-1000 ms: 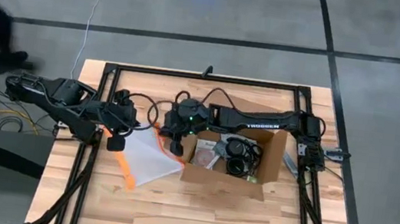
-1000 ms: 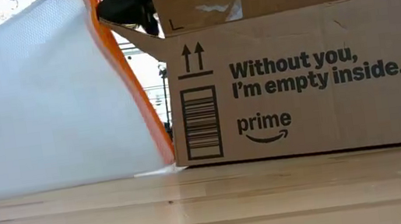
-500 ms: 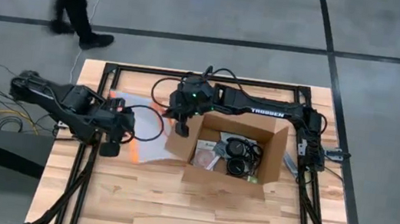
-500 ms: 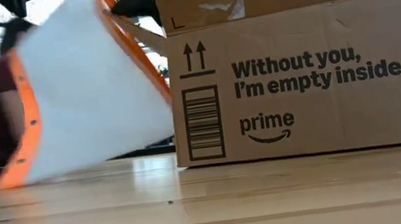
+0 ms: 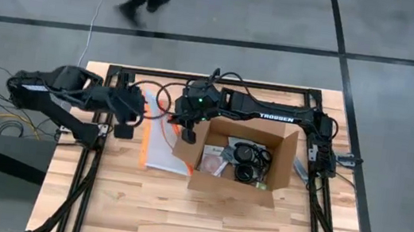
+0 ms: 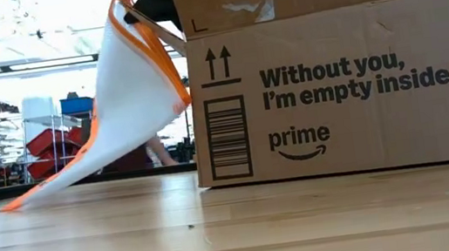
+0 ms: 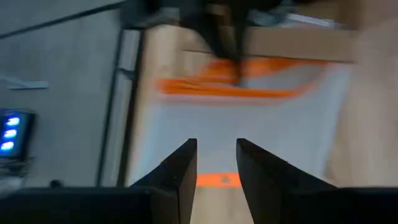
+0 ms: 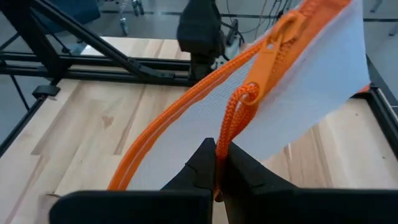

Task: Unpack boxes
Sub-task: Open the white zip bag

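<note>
the brown cardboard box sits open on the wooden desk, with dark round things and small packs inside. black words and a barcode are printed on its side. the right hand pinches the orange cord of a see-through pouch with orange edges, just beside the box. the left hand hangs over the pouch, fingers apart.
</note>
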